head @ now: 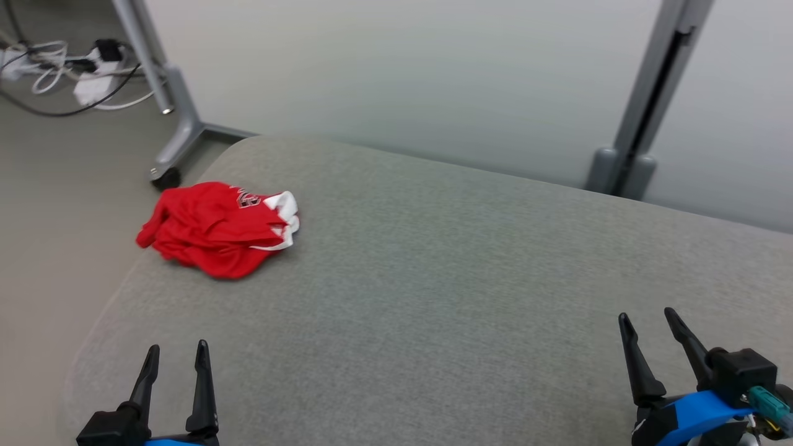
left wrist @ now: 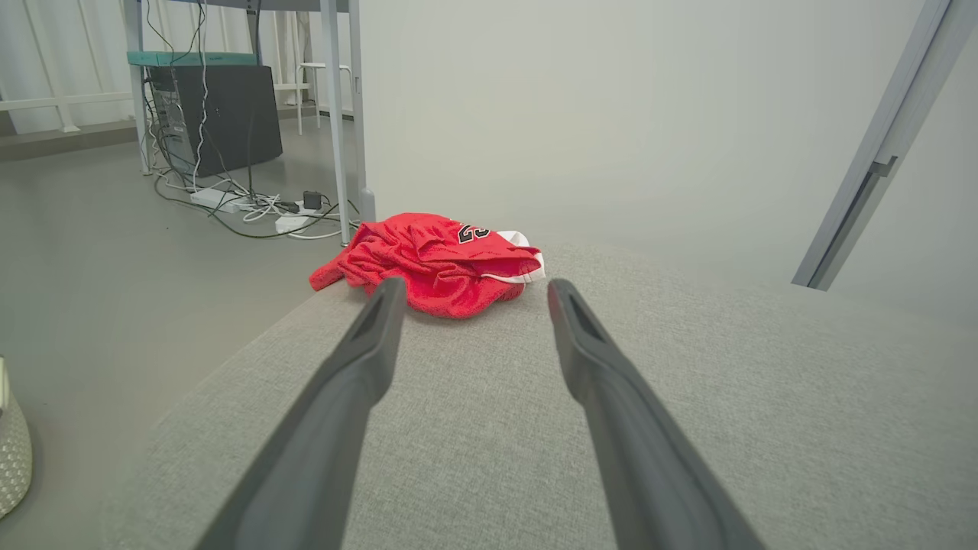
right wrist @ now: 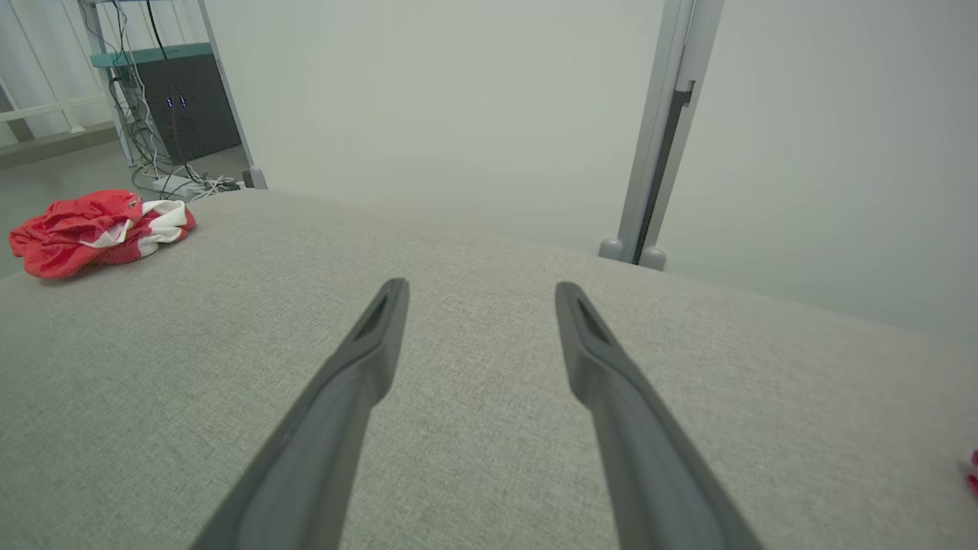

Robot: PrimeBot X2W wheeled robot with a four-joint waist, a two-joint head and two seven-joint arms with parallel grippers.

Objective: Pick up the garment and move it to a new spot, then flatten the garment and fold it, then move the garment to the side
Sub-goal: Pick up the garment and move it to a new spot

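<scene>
While both hands are hanging over the near end of the grey padded bench [head: 464, 260], nothing is getting grabbed. The left hand [head: 177, 345] is showing its two dark fingers spread apart with only bench fabric between them, and the right hand [head: 646, 314] is doing the same, fingers wide apart and nothing in them.

The garment [head: 217, 229] is lying in a crumpled red heap with white trim and a bit of lettering showing. It's sitting pretty much straight ahead of the left hand, well apart from the fingertips, right at the bench's far corner on that side, with one red bit poking over the edge. From the right hand it's way off to the left and further ahead, so that hand is nowhere near it.

Beyond the garment, past the left hand's reach, a grey frame leg with a caster [head: 176, 124] is standing on the floor, and a tangle of cables and power strips [head: 56, 68] is lying behind it. Ahead of the right hand, a grey post [head: 650, 93] is rising against the pale wall.
</scene>
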